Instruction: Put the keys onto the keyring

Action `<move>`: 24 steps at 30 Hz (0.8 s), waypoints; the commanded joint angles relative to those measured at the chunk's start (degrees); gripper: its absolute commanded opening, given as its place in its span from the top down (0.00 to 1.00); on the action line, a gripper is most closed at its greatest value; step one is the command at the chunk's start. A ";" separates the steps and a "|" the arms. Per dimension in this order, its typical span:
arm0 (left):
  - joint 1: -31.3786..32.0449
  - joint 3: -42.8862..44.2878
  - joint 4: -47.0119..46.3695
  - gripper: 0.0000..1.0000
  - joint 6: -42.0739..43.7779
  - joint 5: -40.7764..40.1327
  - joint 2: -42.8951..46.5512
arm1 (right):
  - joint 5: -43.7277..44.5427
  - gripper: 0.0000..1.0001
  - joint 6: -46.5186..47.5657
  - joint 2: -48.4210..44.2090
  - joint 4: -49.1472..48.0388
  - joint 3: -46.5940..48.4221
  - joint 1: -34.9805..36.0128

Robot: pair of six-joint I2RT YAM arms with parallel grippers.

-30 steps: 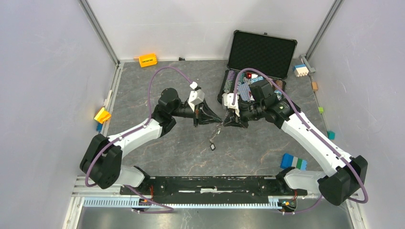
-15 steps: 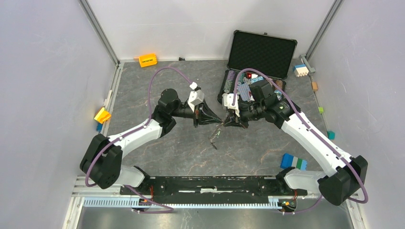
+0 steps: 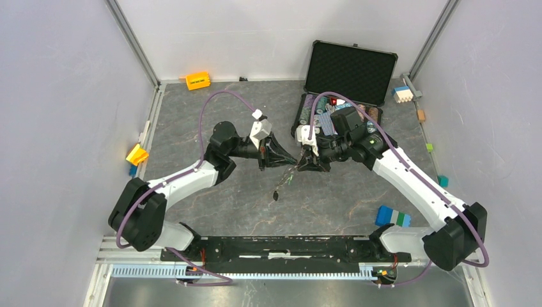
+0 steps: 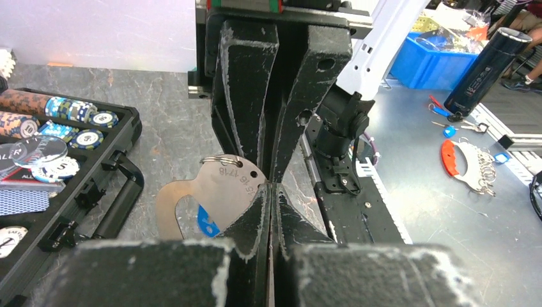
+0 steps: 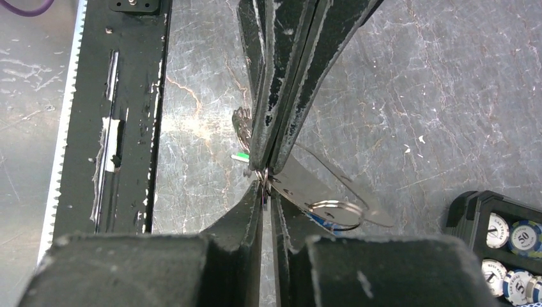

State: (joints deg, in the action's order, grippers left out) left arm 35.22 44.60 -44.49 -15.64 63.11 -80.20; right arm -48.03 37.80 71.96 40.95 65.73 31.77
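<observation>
Grippers meet tip to tip above the middle of the table (image 3: 211,128), the left gripper (image 3: 293,164) reaching in from the left and the right gripper (image 3: 300,167) from the right. From overhead, what they share is only a glint, with a thin chain (image 3: 284,184) hanging to a dark fob (image 3: 275,196) nearer us. The left wrist view shows the keyring (image 4: 217,192) properly. It is a flat silver loop stamped with digits and carrying a small split ring (image 4: 220,160), held off the table with its edge nipped between the left fingers, which are pressed flat together. The right wrist view adds a green tag (image 5: 241,155). There the right fingers (image 5: 240,214) stand a sliver apart, and I cannot tell whether they pinch anything. Further right, the black case (image 3: 348,67) lies open, with poker chips (image 4: 80,114) in rows inside.
</observation>
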 commanded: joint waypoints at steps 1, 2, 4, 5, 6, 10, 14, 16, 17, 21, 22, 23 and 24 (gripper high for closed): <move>0.11 0.60 -7.63 0.98 -3.57 0.43 0.32 | 0.12 0.85 -0.40 0.66 0.56 0.85 -0.04; 0.11 0.49 -7.63 0.98 -3.39 0.44 0.40 | 0.20 0.83 -0.44 0.63 0.57 0.88 -0.04; 0.15 0.28 -7.24 0.98 -2.74 0.57 0.48 | 0.76 0.78 -0.49 0.26 0.87 1.19 -0.05; 0.11 0.15 -6.96 0.98 -2.33 0.61 0.58 | 0.98 0.75 -0.52 -0.02 0.92 1.29 -0.05; 0.04 -0.01 -6.71 0.98 -2.02 0.69 0.71 | 1.28 0.72 -0.45 -0.32 1.04 1.37 -0.13; 0.02 -0.52 -6.27 0.98 -1.32 0.61 1.06 | 1.73 0.68 -0.23 -2.25 0.45 1.77 -1.16; 0.09 -1.00 -7.18 0.98 -2.19 -0.06 1.02 | -2.25 0.67 -0.36 -4.13 -0.75 1.94 -4.06; 0.02 -1.26 -8.46 0.98 -3.27 -0.52 0.68 | -4.95 0.66 -0.64 -4.59 -1.35 1.57 -4.61; 0.04 -1.27 -8.95 0.98 -3.72 -0.61 0.66 | -6.23 0.66 -0.83 -4.68 -1.72 1.34 -4.61; 0.10 -1.32 -9.36 0.98 -4.04 -1.04 0.45 | -9.61 0.64 -1.59 -4.15 -2.59 0.68 -4.61; 0.09 -1.34 -9.35 0.98 -4.05 -1.06 0.53 | -10.03 0.64 -1.55 -3.96 -2.48 0.62 -4.62; 0.13 -1.42 -9.31 0.98 -4.05 -1.14 0.52 | -10.48 0.64 -1.51 -3.93 -2.45 0.57 -4.69; 0.12 -1.52 -9.30 0.98 -3.97 -1.30 0.59 | -11.03 0.65 -1.27 -3.89 -2.40 0.49 -4.61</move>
State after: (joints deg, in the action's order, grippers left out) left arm 35.22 43.09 -49.87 -17.47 63.00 -80.25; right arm -54.30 37.08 68.31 40.12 65.76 27.14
